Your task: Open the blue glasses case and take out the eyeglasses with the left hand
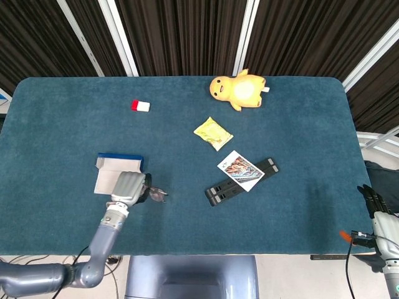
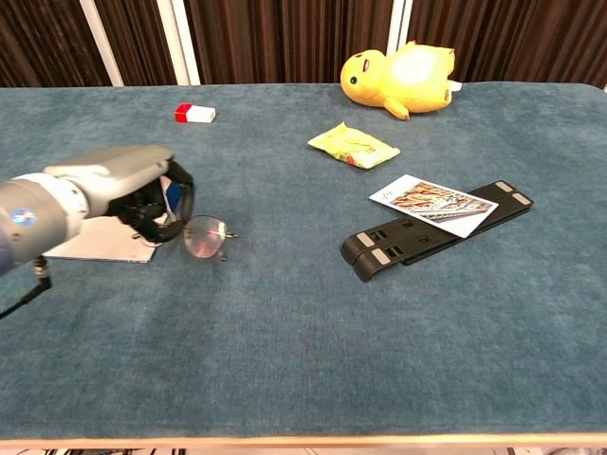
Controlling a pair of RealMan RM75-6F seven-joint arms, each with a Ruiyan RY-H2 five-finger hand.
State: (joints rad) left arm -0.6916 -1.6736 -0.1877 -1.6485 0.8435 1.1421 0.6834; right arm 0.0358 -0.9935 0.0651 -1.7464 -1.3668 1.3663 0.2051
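Currently: eyeglasses out of case, held in left hand

Eyeglasses (image 2: 205,237): wire-framed, lifted above the table (image 2: 303,341), clear of the blue glasses case (image 1: 118,173), pinched by the left hand (image 2: 142,199) with fingers curled round the frame. Case: open, pale lining up, just behind that hand. Right hand (image 1: 379,215): beyond the table's right edge; open and empty. Also present: yellow plush toy (image 2: 398,76), yellow packet (image 2: 353,144), printed card (image 2: 432,204) on a black folding stand (image 2: 389,245), red-and-white block (image 2: 194,114).
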